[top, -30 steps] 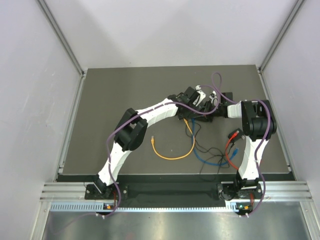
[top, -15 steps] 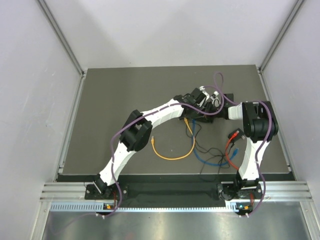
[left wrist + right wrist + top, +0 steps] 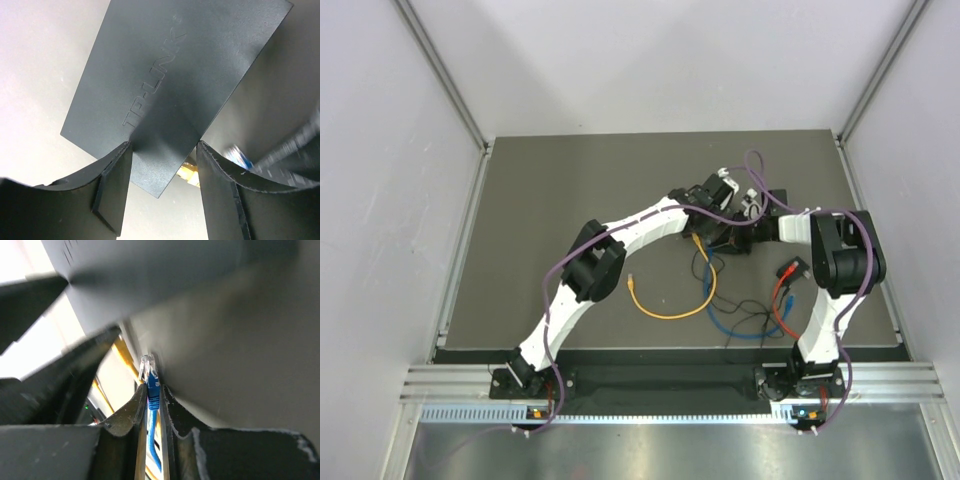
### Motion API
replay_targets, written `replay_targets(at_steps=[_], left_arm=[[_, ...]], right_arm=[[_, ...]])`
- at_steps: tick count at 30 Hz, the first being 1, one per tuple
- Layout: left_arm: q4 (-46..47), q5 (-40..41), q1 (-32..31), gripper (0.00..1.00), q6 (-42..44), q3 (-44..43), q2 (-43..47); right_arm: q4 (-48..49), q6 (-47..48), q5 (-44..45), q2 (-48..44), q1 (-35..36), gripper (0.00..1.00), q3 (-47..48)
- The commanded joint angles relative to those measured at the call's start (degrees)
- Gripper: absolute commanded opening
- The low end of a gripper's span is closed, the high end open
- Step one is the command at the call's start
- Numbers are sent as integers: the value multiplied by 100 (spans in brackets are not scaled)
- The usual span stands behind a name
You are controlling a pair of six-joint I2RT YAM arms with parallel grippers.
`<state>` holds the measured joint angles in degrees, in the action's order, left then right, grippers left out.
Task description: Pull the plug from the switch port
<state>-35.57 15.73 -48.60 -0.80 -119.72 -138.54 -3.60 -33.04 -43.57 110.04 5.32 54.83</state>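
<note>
Left end effector (image 3: 163,150) stands about half open with its fingers (image 3: 116,172) set against two edges of the TP-Link switch (image 3: 165,65) at its near corner, apparently to pin the box to the worktop (image 3: 540,200) so it cannot slide along when the cable is tugged. Right end effector (image 3: 153,390) is nearly closed, pinching the blue plug (image 3: 152,396) by its boot just behind the clear tip. That tip sits close against the switch's socket edge, and whether it has left the port I cannot tell.
</note>
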Motion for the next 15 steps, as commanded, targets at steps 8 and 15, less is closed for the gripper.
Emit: replay_targets(at_steps=[8,15], left_arm=[[-37,-395,263,58,-404,362,-244],[-143,-755,289,59,-579,476,256]], right_arm=[[-757,377,946,-491,14,0,-569],[-1990,341,1814,-1186,-1077,0,-457]])
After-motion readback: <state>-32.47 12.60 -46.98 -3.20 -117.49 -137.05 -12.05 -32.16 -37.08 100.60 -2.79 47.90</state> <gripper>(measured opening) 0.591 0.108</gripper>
